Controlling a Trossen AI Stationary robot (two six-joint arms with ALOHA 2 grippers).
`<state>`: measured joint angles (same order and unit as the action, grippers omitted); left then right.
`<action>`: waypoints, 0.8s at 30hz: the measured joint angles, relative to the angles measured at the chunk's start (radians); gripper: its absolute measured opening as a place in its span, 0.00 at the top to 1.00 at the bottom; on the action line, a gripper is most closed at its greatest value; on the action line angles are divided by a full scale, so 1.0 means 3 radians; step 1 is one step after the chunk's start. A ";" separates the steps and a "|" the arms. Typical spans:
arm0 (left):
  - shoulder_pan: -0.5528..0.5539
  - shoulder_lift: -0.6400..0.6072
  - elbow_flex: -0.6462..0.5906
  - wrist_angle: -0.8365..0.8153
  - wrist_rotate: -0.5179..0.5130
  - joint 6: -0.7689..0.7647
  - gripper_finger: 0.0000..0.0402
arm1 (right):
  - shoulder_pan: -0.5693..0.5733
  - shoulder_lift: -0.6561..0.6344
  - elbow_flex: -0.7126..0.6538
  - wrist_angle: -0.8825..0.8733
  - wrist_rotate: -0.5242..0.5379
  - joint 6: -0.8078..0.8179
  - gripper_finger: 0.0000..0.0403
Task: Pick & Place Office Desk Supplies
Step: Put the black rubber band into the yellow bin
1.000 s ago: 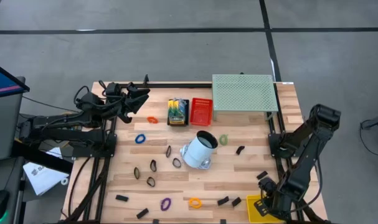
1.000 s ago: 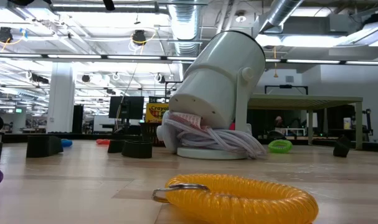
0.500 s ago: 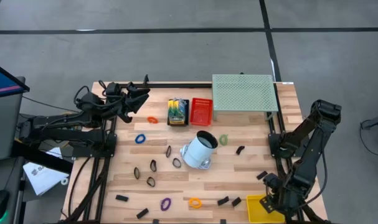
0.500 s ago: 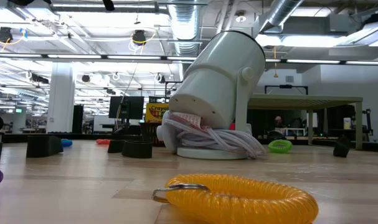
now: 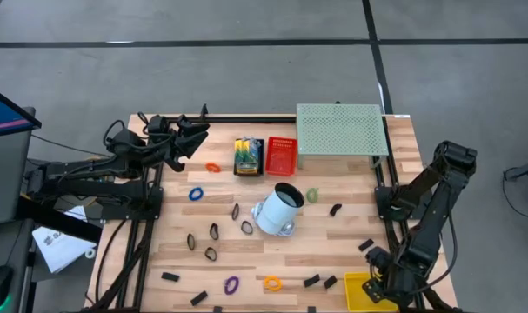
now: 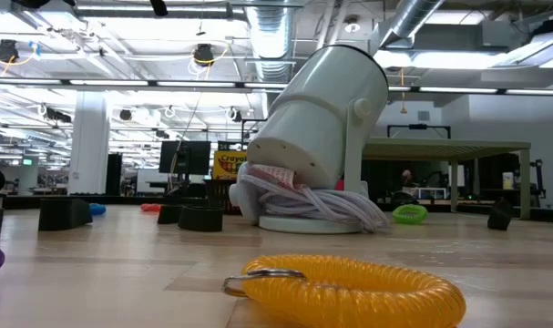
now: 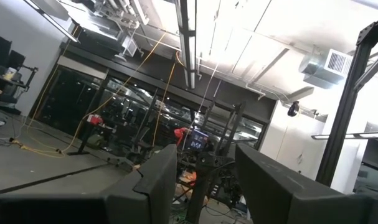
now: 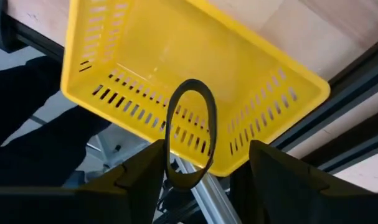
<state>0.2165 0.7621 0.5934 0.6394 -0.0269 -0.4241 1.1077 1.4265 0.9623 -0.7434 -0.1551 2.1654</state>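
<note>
Yellow basket [image 8: 114, 56], thin black ring [image 8: 190, 132]

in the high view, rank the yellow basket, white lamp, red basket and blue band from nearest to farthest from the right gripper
1. Yellow basket, directly beneath the right gripper at the table's near right corner.
2. White lamp, mid-table.
3. Red basket, toward the far edge, beside the crayon box.
4. Blue band, on the left half.

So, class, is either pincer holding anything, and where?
Neither grips anything. The right pincer stands open over the yellow basket; the black ring between its fingers may hang on one.
</note>
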 joint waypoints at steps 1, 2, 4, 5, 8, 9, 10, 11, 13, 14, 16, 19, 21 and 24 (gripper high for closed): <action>0.0000 0.0001 0.0000 -0.0001 0.0000 -0.0001 0.60 | -0.0014 0.0000 0.0000 -0.0001 0.0001 0.0000 0.44; 0.0000 0.0000 0.0000 -0.0001 0.0000 0.0000 0.60 | -0.0024 0.0000 0.0000 -0.0001 0.0001 0.0000 0.45; 0.0000 0.0000 0.0000 -0.0007 0.0000 0.0000 0.60 | -0.0041 0.0000 0.0000 0.0018 0.0003 -0.0007 0.47; 0.0000 0.0001 0.0000 -0.0014 0.0000 0.0000 0.60 | -0.0041 0.0000 0.0000 0.0049 0.0007 -0.0011 0.48; 0.0000 0.0001 0.0000 -0.0017 0.0001 0.0000 0.60 | -0.0040 0.0000 0.0000 0.0127 0.0013 -0.0009 0.52; 0.0000 0.0001 0.0000 -0.0024 0.0001 0.0000 0.60 | -0.0039 0.0000 0.0000 0.0140 0.0013 -0.0009 0.54; 0.0000 0.0000 0.0000 -0.0035 0.0001 0.0000 0.60 | -0.0039 0.0000 0.0000 0.0158 0.0013 -0.0009 0.57; 0.0000 0.0001 0.0000 -0.0042 0.0001 0.0000 0.60 | -0.0039 0.0000 0.0000 0.0174 0.0014 -0.0009 0.62; 0.0000 0.0001 0.0000 -0.0048 0.0001 0.0000 0.60 | -0.0039 0.0000 0.0000 0.0197 0.0022 -0.0010 0.73; 0.0000 0.0001 0.0000 -0.0052 0.0001 0.0000 0.60 | -0.0040 0.0000 0.0000 0.0206 0.0030 -0.0010 0.79; 0.0000 0.0001 0.0000 -0.0062 0.0001 0.0000 0.60 | -0.0040 0.0000 0.0000 0.0239 0.0088 -0.0010 0.92; 0.0000 0.0000 0.0000 -0.0064 0.0001 0.0000 0.60 | -0.0040 0.0000 0.0000 0.0252 0.0111 -0.0013 0.96; 0.0000 0.0001 0.0000 -0.0065 0.0001 0.0000 0.60 | -0.0057 0.0000 0.0000 0.0239 0.0132 -0.0010 0.93; 0.0000 0.0000 0.0000 -0.0064 0.0001 0.0000 0.60 | -0.0054 0.0000 0.0000 0.0234 0.0257 0.0021 0.86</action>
<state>0.2165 0.7620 0.5934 0.6201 -0.0265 -0.4240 1.0916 1.4265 0.9623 -0.6731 -0.0779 2.1717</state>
